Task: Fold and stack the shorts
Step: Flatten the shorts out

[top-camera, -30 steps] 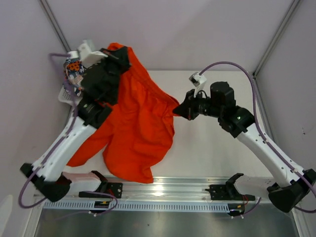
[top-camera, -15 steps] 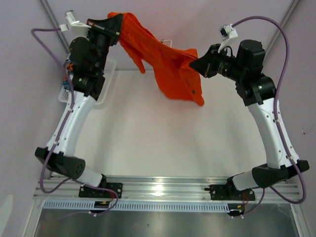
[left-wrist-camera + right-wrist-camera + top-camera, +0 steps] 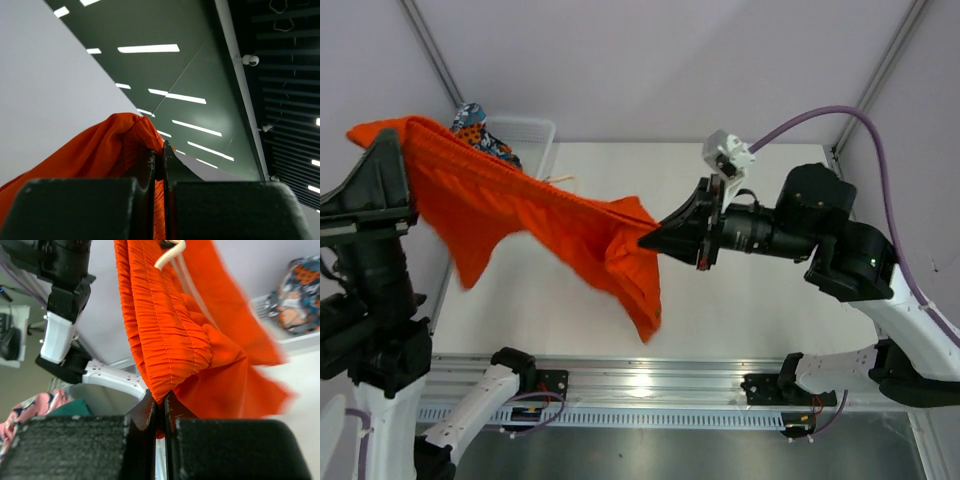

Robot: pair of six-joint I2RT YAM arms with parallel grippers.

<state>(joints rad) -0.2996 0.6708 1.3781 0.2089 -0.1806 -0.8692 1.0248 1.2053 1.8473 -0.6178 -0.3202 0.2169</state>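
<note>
White tabletop (image 3: pixel 750 300) under plain bright orange fabric shorts (image 3: pixel 520 210), lifted higher, waistband now taut aloft in front of white plastic mesh basket (image 3: pixel 535 138), clamped by left gripper (image 3: pixel 159 150) and right gripper (image 3: pixel 161 405); ready for laying flat.

A flat off-white table (image 3: pixel 740 320) is seen, and only one thing is set directly on it: a white plastic mesh basket (image 3: pixel 532 126) at the far left corner (patterned navy, teal and orange shorts (image 3: pixel 483 134) are heaped inside).
</note>
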